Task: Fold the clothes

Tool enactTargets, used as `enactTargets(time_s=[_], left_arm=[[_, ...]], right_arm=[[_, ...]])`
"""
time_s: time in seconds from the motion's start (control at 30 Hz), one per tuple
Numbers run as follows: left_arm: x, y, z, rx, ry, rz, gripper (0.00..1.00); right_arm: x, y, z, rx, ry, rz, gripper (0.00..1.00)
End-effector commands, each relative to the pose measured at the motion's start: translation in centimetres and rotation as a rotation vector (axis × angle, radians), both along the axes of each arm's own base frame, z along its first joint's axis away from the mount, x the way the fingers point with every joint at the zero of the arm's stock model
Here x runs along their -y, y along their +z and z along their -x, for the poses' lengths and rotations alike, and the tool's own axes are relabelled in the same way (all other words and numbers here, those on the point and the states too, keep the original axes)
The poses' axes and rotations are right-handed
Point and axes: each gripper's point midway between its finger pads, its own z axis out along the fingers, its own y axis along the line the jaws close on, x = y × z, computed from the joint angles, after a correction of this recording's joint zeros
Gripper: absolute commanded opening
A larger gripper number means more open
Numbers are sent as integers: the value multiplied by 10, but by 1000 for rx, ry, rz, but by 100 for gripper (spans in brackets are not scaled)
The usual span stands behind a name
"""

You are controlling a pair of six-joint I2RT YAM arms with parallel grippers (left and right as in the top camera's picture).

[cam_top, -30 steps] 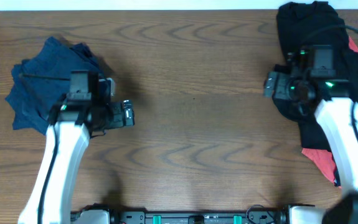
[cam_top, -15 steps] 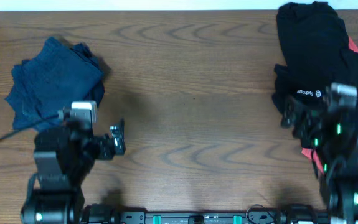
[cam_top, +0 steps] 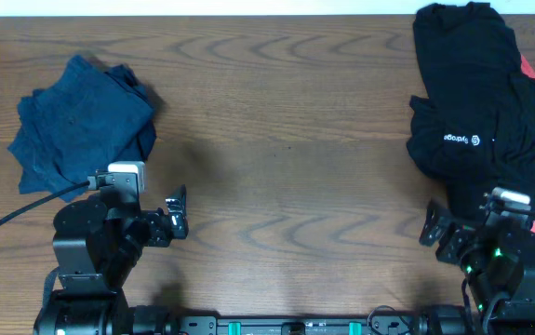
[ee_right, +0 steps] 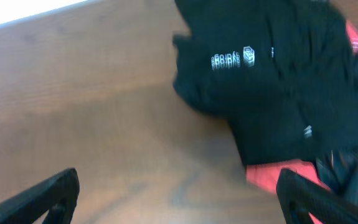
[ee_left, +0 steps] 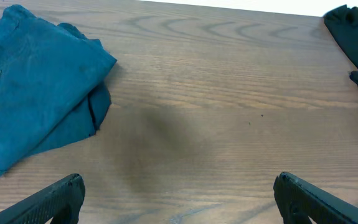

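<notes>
Crumpled navy cloth [cam_top: 81,116] folded in soft layers, left; black shirt [cam_top: 472,102] (white logo) heaped over coral fabric [ee_right: 272,175], right. Wood-grain table [cam_top: 286,140]. Both arms' jaws released, empty.

Ahead of the left gripper [cam_top: 178,212], fingers spread wide, bare wooden table [ee_left: 216,124] gives free passage. The folded navy garment [ee_left: 35,93] lies ahead to its left. Before the right gripper [cam_top: 432,226], also spread, bare wood lies ahead-left. The black garment [ee_right: 272,81] and the coral garment [ee_right: 284,177] block ahead-right.
</notes>
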Motion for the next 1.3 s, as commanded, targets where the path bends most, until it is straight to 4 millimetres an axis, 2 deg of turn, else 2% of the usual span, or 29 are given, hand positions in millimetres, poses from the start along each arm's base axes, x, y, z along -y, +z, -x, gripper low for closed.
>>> enactTargets(time_s=[0.0, 0.17, 0.33, 0.47, 0.63, 0.97, 1.17, 1.27], left_arm=[[-2, -2, 0, -1, -1, -23, 98], [-2, -2, 0, -1, -1, -23, 98], [-2, -2, 0, -1, -1, -23, 98], [-2, -2, 0, -1, -1, -23, 98], [-2, -2, 0, -1, -1, -23, 98], [-2, -2, 0, -1, -1, -23, 98], [-2, -2, 0, -1, -1, -23, 98], [-2, -2, 0, -1, -1, -23, 98]], right_arm=[[2, -15, 10, -70, -17, 0, 99], [2, -36, 31, -191, -17, 0, 99], [2, -35, 31, -182, -18, -1, 99], [1, -28, 31, -112, -12, -9, 99], [-5, -20, 14, 56, 73, 51, 99], [-20, -25, -41, 441, 161, 68, 99], [-27, -33, -57, 624, 189, 76, 99], [-25, -38, -58, 618, 193, 144, 99]])
